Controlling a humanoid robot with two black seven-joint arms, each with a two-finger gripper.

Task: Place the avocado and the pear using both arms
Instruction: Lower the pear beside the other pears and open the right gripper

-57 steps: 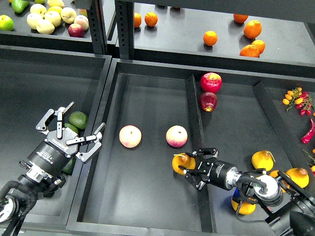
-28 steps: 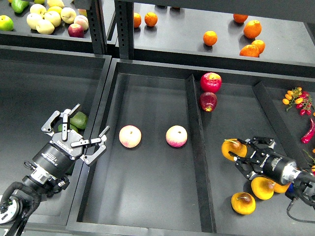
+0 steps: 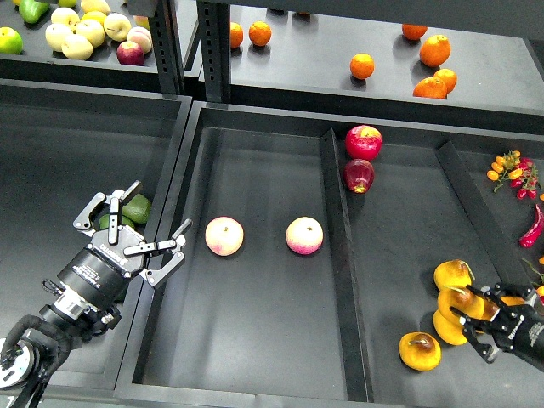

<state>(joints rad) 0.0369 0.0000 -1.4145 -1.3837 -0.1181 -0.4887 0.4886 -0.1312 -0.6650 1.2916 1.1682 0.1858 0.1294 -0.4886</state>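
A dark green avocado [image 3: 137,206] lies in the left bin by its right wall. My left gripper [image 3: 158,206], with silver-grey fingers, is open, and the avocado shows between its spread fingers. A second dark green fruit [image 3: 105,221] is partly hidden behind that gripper. My black right gripper [image 3: 473,330] is at the lower right edge. Its fingers close around an orange-yellow pear [image 3: 461,300] with a brownish patch, above other pears [image 3: 420,350] in the right compartment. Most of the right arm is out of view.
Two pink-yellow apples [image 3: 224,235] [image 3: 304,235] lie in the middle bin. Two red apples [image 3: 363,142] sit at the divider [image 3: 333,221]. Oranges [image 3: 435,51] and pale apples [image 3: 85,30] are on the back shelf. Chillies [image 3: 532,228] lie far right.
My right gripper has carried the pear from the middle bin rightward over the divider and holds it over the pile of pears. My left gripper has shifted slightly towards the avocado and stays open.
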